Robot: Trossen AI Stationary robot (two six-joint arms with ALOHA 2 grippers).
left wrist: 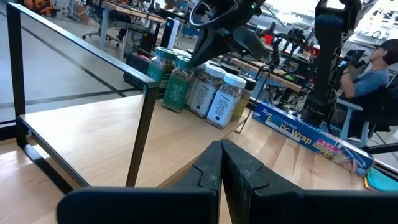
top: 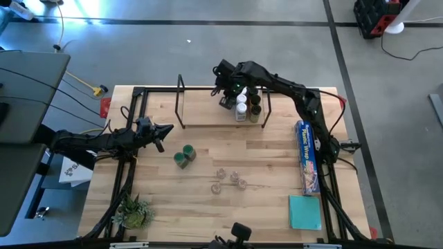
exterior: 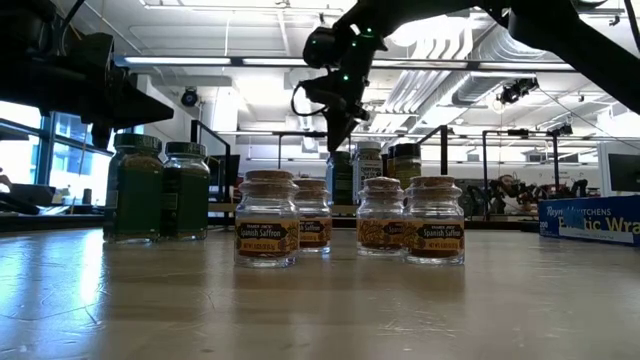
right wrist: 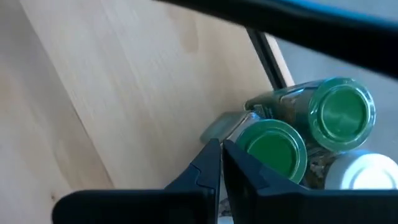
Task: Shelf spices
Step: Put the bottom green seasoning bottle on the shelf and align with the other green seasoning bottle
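Observation:
The shelf (top: 208, 116) is a light-wood plank with black hoop ends, standing at the table's far side. Several spice jars (top: 242, 107) with green, white and dark lids stand at its right end. My right gripper (top: 225, 88) points steeply down at their left, shut, right beside a green-lidded jar (right wrist: 272, 149). Nothing is between its fingers. Two green jars (top: 183, 157) and several clear cork-topped jars (top: 228, 178) stand on the tabletop. My left gripper (top: 166, 130) waits shut over the table's left part. My right gripper comes from above with its shut fingers (right wrist: 239, 165) close against the left side of the green-lidded jar. I cannot tell whether they touch it. The jar stands upright on the shelf.
A long blue plastic-wrap box (top: 308, 155) lies along the right edge, with a teal pad (top: 304, 211) nearer. A small plant (top: 131, 211) stands at the near left corner. The left part of the shelf plank (left wrist: 93, 137) is bare.

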